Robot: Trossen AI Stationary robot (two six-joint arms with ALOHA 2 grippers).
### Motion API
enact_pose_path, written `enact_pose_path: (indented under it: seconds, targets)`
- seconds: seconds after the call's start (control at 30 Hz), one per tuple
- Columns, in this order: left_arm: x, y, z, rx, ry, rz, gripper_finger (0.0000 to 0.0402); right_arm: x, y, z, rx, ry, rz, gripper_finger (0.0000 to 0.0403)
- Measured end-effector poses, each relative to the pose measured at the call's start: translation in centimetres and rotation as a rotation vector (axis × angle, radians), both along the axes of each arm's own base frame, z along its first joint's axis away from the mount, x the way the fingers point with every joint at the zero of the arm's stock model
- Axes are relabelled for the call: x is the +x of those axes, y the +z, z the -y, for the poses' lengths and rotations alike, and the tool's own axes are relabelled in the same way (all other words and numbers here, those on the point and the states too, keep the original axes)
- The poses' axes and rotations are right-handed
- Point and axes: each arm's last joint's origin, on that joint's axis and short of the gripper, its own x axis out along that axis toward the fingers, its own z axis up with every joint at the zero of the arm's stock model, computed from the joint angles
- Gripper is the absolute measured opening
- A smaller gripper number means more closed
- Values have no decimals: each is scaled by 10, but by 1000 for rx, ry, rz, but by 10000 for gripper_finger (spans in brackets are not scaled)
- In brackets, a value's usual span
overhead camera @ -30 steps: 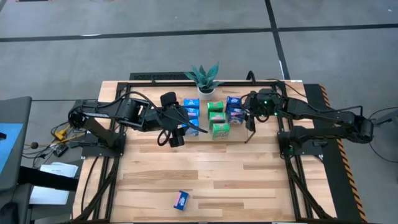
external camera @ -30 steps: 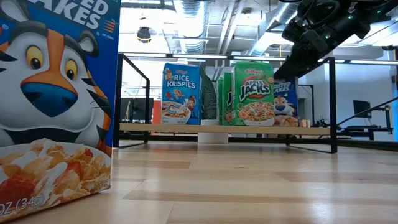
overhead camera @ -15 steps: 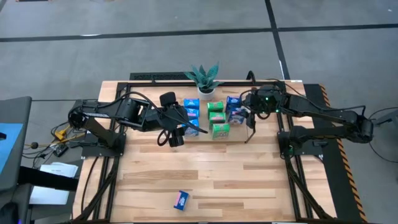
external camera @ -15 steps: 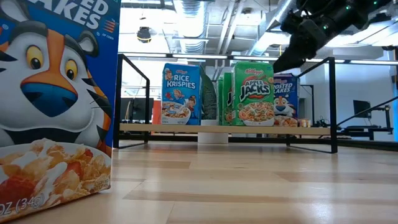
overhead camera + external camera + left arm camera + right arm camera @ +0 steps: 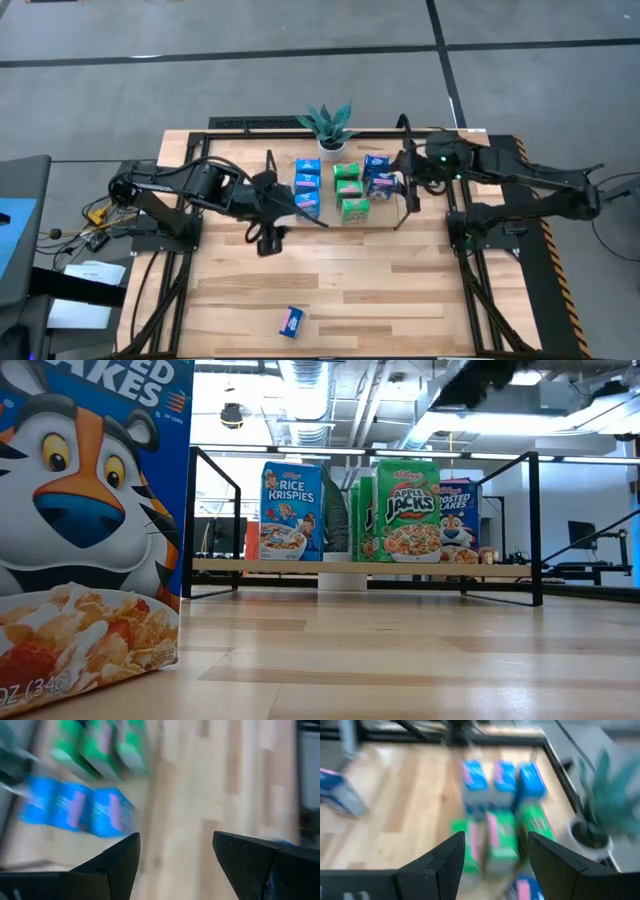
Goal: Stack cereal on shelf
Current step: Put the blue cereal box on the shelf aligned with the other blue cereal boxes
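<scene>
Blue and green cereal boxes stand in three rows on the shelf [image 5: 300, 566]: blue [image 5: 308, 185], green [image 5: 348, 192], blue [image 5: 378, 174]. In the low view they show as Rice Krispies [image 5: 291, 512], Apple Jacks [image 5: 408, 510] and a blue box [image 5: 459, 520]. One blue box [image 5: 291, 320] lies alone near the table's near edge and fills the low view's left [image 5: 90, 520]. My left gripper [image 5: 265, 242] [image 5: 175, 837] hangs open over bare table, left of the shelf. My right gripper [image 5: 408, 180] [image 5: 495, 837] is open above the shelf's right end.
A potted plant [image 5: 330, 125] stands behind the shelf at the table's far edge. The shelf's black wire end [image 5: 404, 205] rises close under my right gripper. Bare slatted wood [image 5: 380, 290] stretches between the shelf and the lone box.
My left gripper has drawn back from the blue row, toward the table's near-left, and has turned. My right arm has risen and shifted toward the right edge, leaving the low view almost entirely. The boxes have stayed put.
</scene>
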Motion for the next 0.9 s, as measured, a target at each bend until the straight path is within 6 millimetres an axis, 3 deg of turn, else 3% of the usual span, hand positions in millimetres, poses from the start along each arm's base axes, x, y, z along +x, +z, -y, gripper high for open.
enact_pose_path:
  seconds: [0.13, 0.27, 0.4, 0.53, 0.7, 0.9]
  targets:
    - [-16, -7, 26, -224, -22, -149, 240, 8, 21, -19, -32, 70, 34, 240]
    - [-36, -10, 69, -358, 55, -197, 240, 16, 34, -29, -56, 101, 65, 240]
    - [-56, -13, 118, -453, 155, -100, 233, 29, 29, -37, -54, 145, 30, 240]
    - [-73, -27, 160, -519, 294, -31, 222, 51, 19, -57, -95, 262, -28, 240]
    - [-81, -53, 200, -539, 366, -80, 210, 87, 14, -93, -123, 404, -84, 240]
    - [-74, -92, 233, -491, 389, -171, 204, 123, 8, -129, -163, 522, -147, 240]
